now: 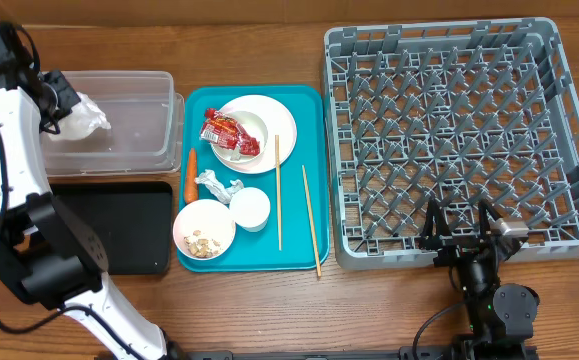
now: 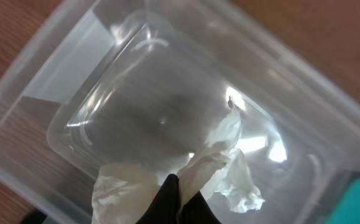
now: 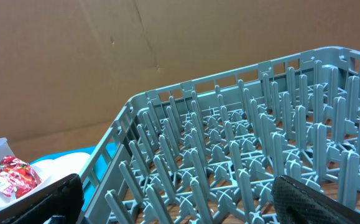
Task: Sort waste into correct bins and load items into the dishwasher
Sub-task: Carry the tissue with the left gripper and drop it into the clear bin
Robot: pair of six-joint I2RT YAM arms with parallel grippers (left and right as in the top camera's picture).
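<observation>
Left wrist view — left gripper (image 2: 180, 199) clamped on the crumpled napkin (image 2: 211, 165), which hangs directly above the clear tub (image 2: 142, 99); right gripper (image 1: 460, 222) — jaws wide, empty — far off by the dish rack (image 1: 449, 120).

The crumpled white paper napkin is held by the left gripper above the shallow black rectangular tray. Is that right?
Wrong bin: the left gripper holds the crumpled white paper napkin above the clear rectangular plastic tub, as the left wrist view shows.

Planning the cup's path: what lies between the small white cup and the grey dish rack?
In the overhead view, a wooden chopstick and a second chopstick lie on the teal tray between the cup and rack.
</observation>
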